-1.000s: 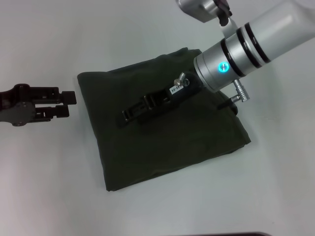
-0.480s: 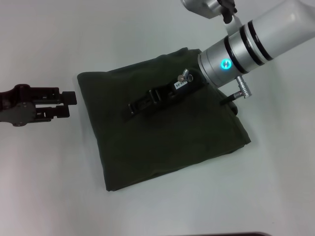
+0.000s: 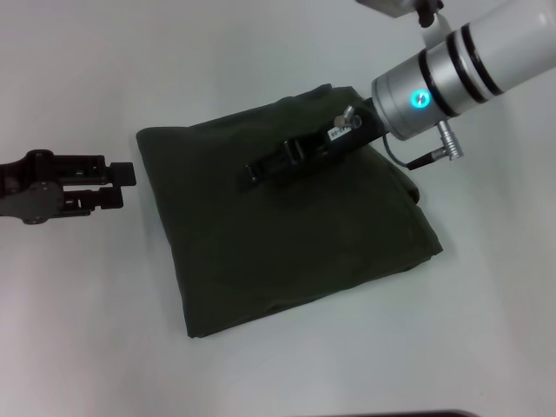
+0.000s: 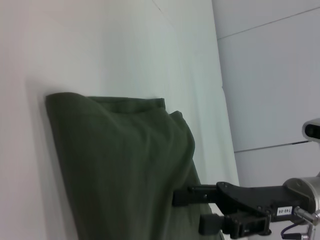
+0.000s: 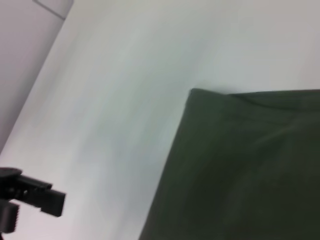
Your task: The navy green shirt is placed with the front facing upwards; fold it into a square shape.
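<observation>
Navy green shirt (image 3: 287,226) lies folded squarish under right gripper (image 3: 249,176), fingers apart and empty above its centre; left gripper (image 3: 122,184) parked beside its left edge, fingers slightly apart.

Only text in sight: small white sticker on the right claw (image 3: 252,177) body, seen in head and left wrist views. Characters too small to read, maybe digits with a dash. Navy green shirt (image 3: 287,226) shows plain fabric, no lettering visible. Nothing printed on the desk (image 3: 87,330).
</observation>
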Controlling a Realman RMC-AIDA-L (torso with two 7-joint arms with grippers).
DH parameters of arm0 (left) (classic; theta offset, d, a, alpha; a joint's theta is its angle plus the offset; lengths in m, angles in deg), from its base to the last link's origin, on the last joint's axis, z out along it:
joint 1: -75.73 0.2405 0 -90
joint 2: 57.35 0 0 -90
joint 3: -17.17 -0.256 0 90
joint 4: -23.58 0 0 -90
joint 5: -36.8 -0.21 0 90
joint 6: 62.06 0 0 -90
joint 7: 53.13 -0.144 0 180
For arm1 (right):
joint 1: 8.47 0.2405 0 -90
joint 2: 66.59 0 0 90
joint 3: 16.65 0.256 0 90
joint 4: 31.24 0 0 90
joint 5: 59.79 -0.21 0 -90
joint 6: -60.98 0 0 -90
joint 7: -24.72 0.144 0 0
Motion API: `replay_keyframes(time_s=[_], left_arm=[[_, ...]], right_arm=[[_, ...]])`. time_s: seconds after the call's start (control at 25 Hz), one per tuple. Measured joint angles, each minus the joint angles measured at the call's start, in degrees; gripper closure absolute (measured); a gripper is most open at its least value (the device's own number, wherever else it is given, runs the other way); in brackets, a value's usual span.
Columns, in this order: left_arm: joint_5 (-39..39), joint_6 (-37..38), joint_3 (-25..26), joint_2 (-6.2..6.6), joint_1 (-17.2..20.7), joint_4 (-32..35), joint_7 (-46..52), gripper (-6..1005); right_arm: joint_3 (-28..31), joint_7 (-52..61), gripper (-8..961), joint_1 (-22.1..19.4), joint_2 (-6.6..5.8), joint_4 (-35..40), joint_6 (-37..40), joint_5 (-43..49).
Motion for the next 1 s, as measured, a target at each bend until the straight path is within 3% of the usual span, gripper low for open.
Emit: replay_keyframes(time_s=[0.52, 0.76, 1.0], left_arm=[[0.00, 0.15, 0.00, -0.10, 0.01, 0.04, 0.00, 416], [0.05, 0.11, 0.00, -0.11, -0.05, 0.06, 0.00, 416], [0.26, 0.08, 0.01, -0.06, -0.12, 0.07, -0.02, 416]], right_arm=[[4.26, 0.81, 116, -3.40, -2.09, 1.73, -3.72, 1.84], [4.79, 0.81, 116, -3.17, -1.94, 1.75, -2.83, 1.81], [4.82, 0.51, 116, -1.37, -0.71, 1.75, 2.61, 1.59]])
